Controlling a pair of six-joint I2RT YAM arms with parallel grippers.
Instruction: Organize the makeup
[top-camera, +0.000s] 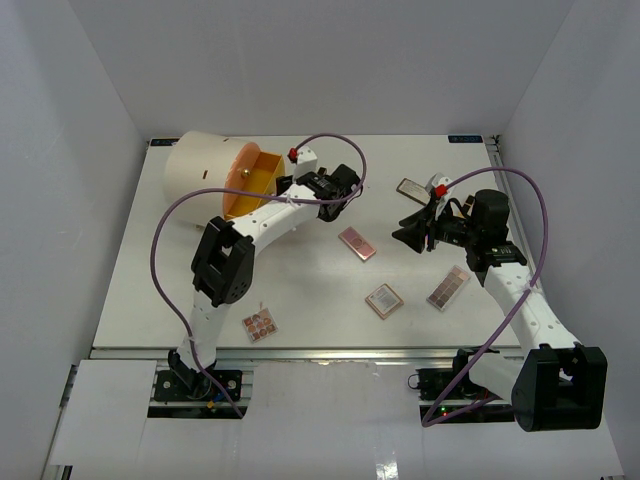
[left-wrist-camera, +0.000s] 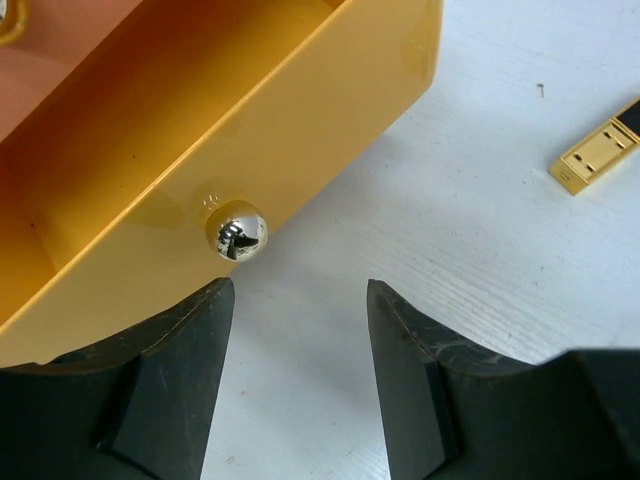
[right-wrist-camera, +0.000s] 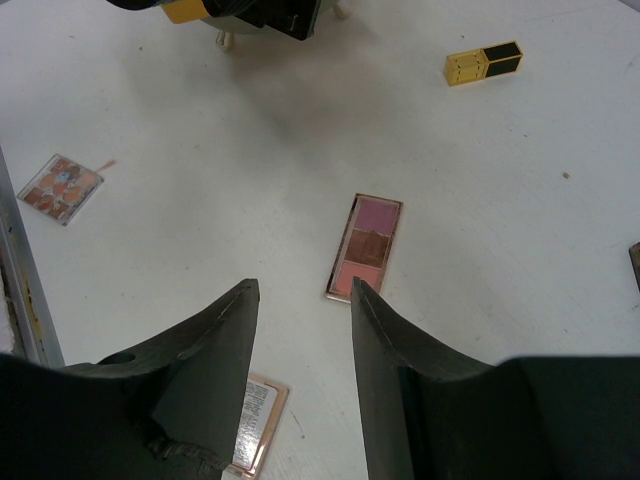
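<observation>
My left gripper (top-camera: 288, 192) (left-wrist-camera: 300, 290) is open, its tips just short of the round gold knob (left-wrist-camera: 237, 229) on the pulled-out yellow drawer (top-camera: 255, 170) (left-wrist-camera: 250, 120); nothing lies between the fingers. My right gripper (top-camera: 408, 235) (right-wrist-camera: 303, 290) hovers open and empty over the table. On the table lie a pink-and-brown palette (top-camera: 357, 243) (right-wrist-camera: 366, 245), a square palette (top-camera: 384, 300) (right-wrist-camera: 258, 420), a long palette (top-camera: 448, 287) and a multi-shade palette (top-camera: 260, 323) (right-wrist-camera: 60, 187). A gold-and-black lipstick (left-wrist-camera: 600, 150) (right-wrist-camera: 483, 64) lies right of the drawer.
The big cream cylinder with an orange face (top-camera: 205, 175) lies on its side at the back left, and the drawer sticks out of it. A small brownish flat item (top-camera: 410, 189) sits by my right wrist. White walls enclose the table on three sides.
</observation>
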